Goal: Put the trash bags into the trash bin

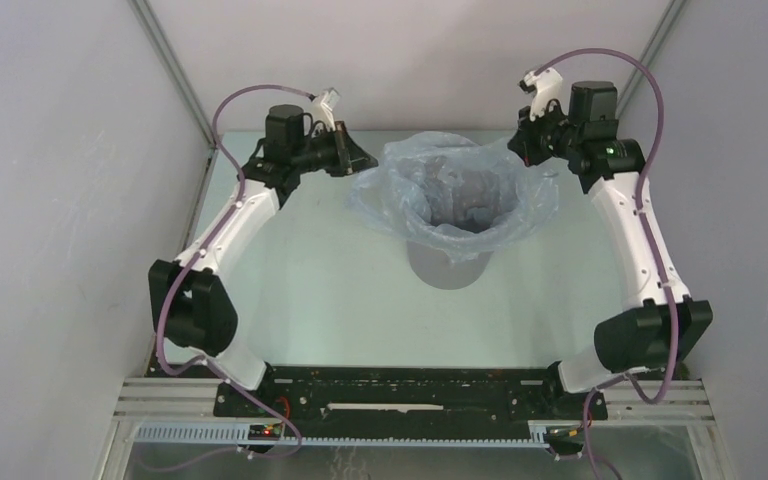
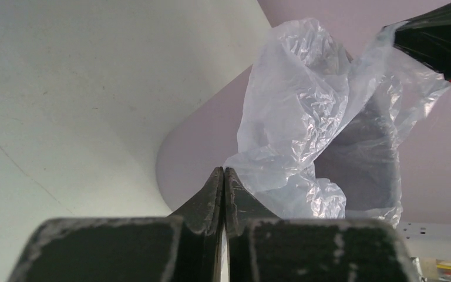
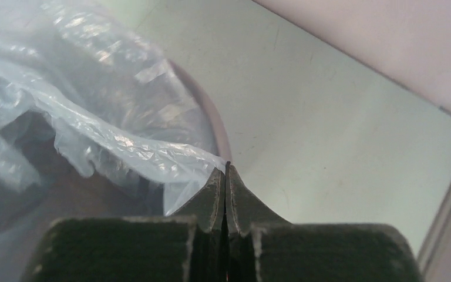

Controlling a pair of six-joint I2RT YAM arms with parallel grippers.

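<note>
The bin (image 1: 447,270) stands in the middle of the surface (image 1: 300,280). The bag (image 1: 430,170) sits inside it, with its top spread over the rim. The left gripper (image 1: 362,160) and right gripper (image 1: 522,155) each pinch the bag's edge, one on each side.

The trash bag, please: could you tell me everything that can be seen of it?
The trash bag is thin, wrinkled, translucent pale blue film with shiny creases. It sits mouth-up in the grey bin, its open top flaring out over the rim while the dark inside shows through. Only the bin's lower wall is uncovered. The left gripper and right gripper, both closed, each pinch an edge of the film on opposite sides, holding the mouth spread.
</note>
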